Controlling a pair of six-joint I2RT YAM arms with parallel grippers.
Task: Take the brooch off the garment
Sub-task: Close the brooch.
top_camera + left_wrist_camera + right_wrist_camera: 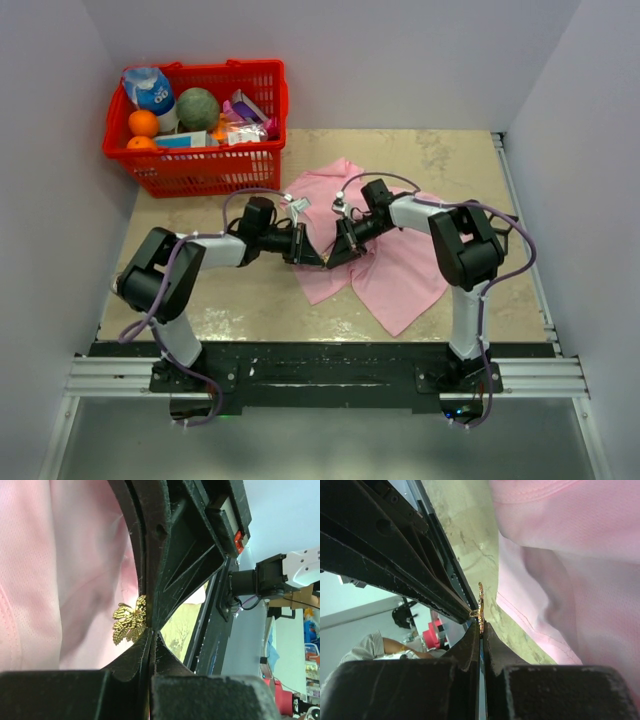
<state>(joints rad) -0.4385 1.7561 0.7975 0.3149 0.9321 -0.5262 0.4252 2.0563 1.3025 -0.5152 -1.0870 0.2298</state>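
The garment (400,270) is a pink T-shirt spread on the table; it fills the left of the left wrist view (50,580) and the right of the right wrist view (580,555). Both grippers meet tip to tip at the shirt's left edge. My right gripper (481,625) is shut on the brooch (480,605), seen edge-on, with a strip of table between it and the shirt's hem. My left gripper (151,631) is shut, its tips at the back of the gold leafy brooch (127,624). In the top view the brooch is a small gold spot between the fingertips.
A red basket (200,165) with oranges, a melon, a bottle and packets stands at the back left. White walls close in both sides. Bare table (250,300) lies in front of the shirt's left part.
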